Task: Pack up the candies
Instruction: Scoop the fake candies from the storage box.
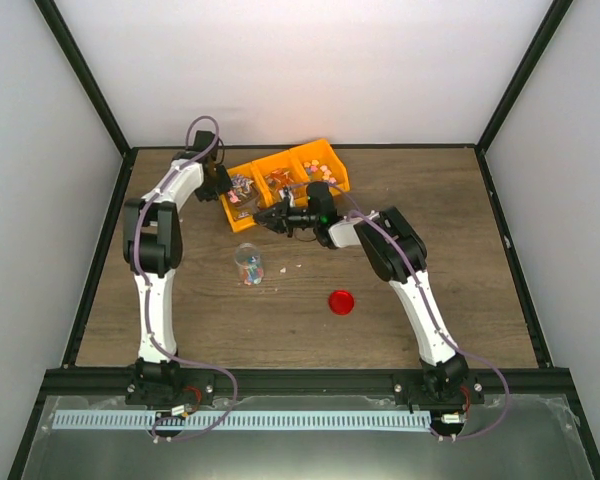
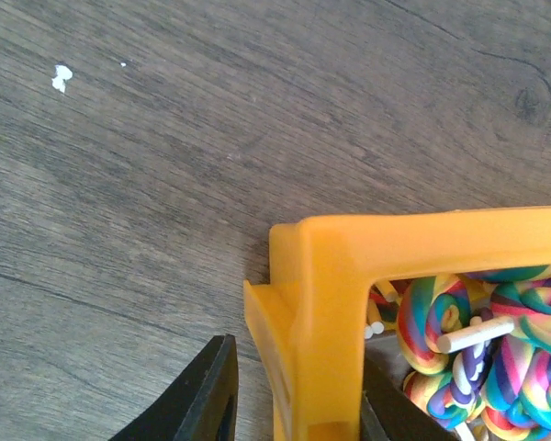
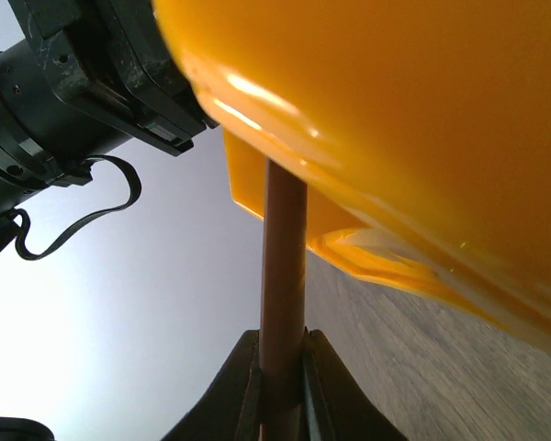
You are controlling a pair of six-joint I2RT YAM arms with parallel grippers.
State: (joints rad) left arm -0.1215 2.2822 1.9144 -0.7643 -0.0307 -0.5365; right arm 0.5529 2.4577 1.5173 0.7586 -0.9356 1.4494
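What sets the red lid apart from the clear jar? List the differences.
The red lid is opaque and lies flat; the clear jar is see-through and stands upright. The jar holds coloured candies; the lid holds nothing. In the top view the lid lies right of the jar. Both rest on the table.

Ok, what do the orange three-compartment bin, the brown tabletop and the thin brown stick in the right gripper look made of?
The orange three-compartment bin looks like moulded plastic, glossy: smooth rounded rim with bright highlights. The brown tabletop is wood or wood-look laminate, matte, with grain lines. The thin brown stick is matte and even-coloured, maybe wood or paper; hard to tell.
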